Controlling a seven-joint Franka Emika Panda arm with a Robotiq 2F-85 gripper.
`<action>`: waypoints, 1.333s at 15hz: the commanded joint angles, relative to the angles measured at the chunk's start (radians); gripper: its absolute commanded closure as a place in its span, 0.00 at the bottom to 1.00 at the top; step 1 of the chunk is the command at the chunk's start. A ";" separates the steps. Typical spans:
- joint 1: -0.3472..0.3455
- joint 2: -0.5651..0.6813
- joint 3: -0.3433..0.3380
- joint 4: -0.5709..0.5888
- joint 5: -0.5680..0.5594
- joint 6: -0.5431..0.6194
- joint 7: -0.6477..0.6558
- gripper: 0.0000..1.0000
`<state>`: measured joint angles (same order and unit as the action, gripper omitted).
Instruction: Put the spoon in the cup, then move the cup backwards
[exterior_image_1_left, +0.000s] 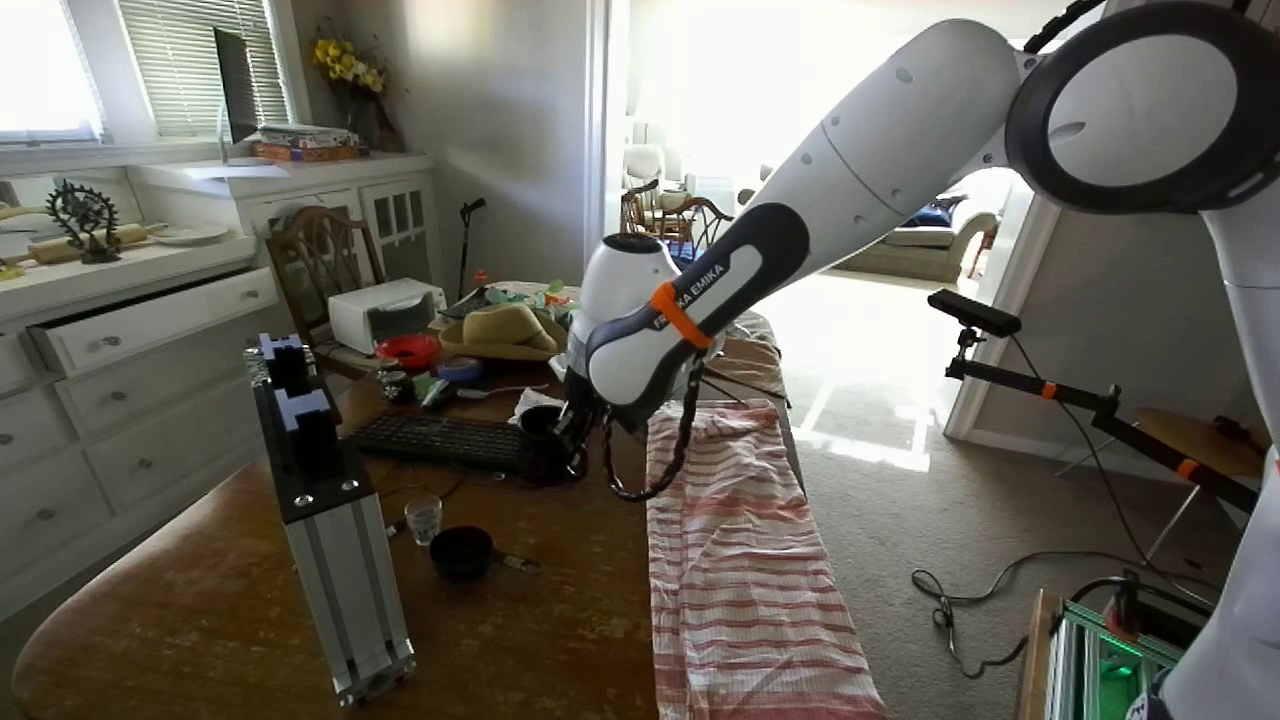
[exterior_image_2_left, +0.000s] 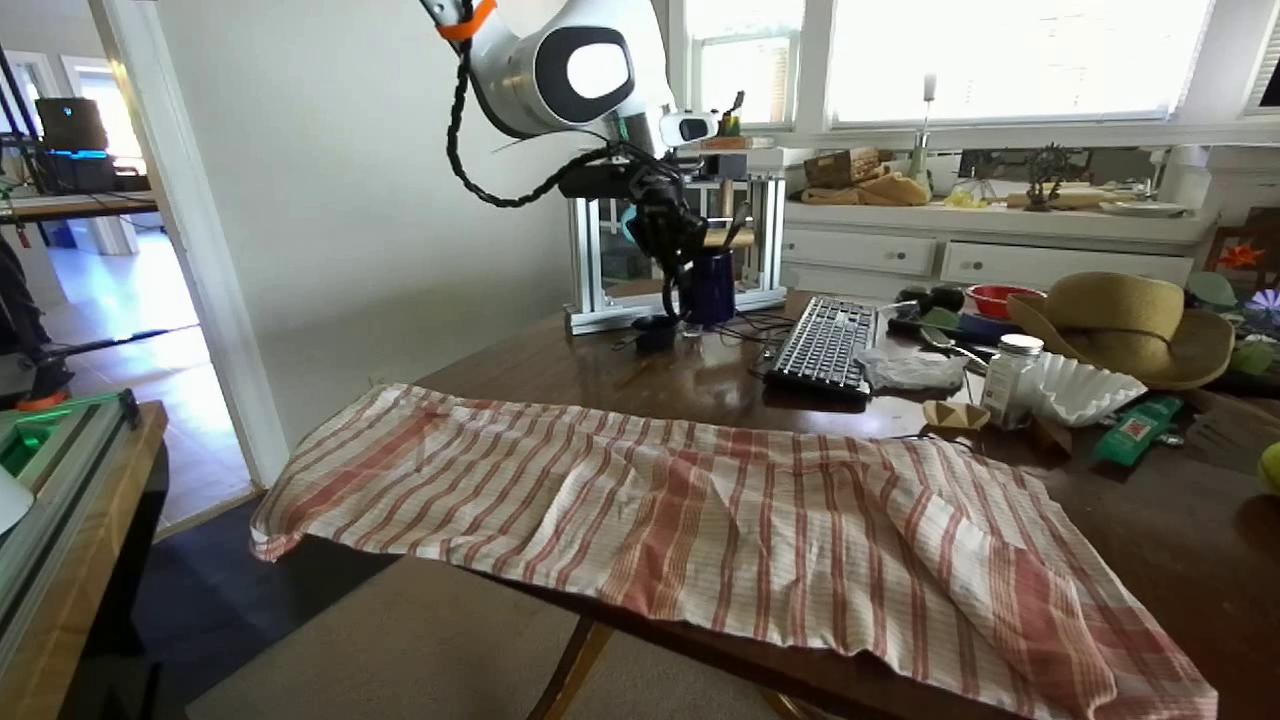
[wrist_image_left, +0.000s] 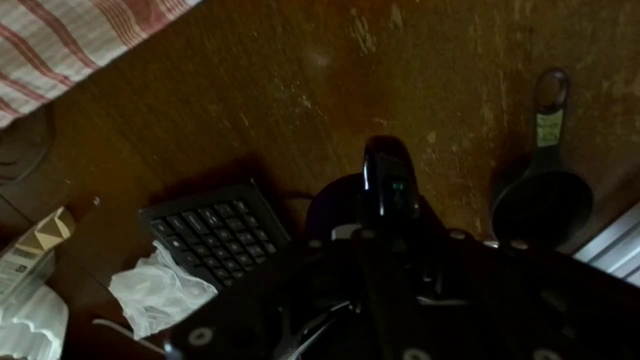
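The cup, a dark blue mug, shows in both exterior views (exterior_image_1_left: 543, 460) (exterior_image_2_left: 712, 288) and is held upright by my gripper, above the table. Its handle (wrist_image_left: 390, 170) shows in the wrist view, with the body (wrist_image_left: 330, 202) partly hidden by my gripper. The spoon (exterior_image_2_left: 738, 225) sticks up out of the cup in an exterior view. A thin silvery shape low in the wrist view seems to be the spoon (wrist_image_left: 315, 327). My gripper (exterior_image_1_left: 573, 428) is at the handle side of the cup, by its rim (exterior_image_2_left: 690, 250). Its fingertips are too dark to tell open from shut.
A black keyboard (exterior_image_1_left: 440, 438) lies beside the cup. A dark measuring cup (wrist_image_left: 542, 207), a small glass (exterior_image_1_left: 423, 518) and an aluminium post (exterior_image_1_left: 345, 580) stand nearby. A striped towel (exterior_image_2_left: 640, 500) covers one table edge. A larger spoon (exterior_image_2_left: 945, 342) and a straw hat (exterior_image_2_left: 1120, 315) lie farther off.
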<state>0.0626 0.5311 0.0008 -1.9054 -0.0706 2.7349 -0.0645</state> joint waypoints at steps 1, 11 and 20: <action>-0.019 0.064 0.054 0.181 0.003 -0.114 -0.077 0.95; -0.001 0.083 0.047 0.210 -0.006 -0.126 -0.068 0.81; 0.020 0.260 0.037 0.419 -0.016 -0.117 -0.053 0.95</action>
<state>0.0697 0.6946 0.0451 -1.6164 -0.0721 2.6138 -0.1354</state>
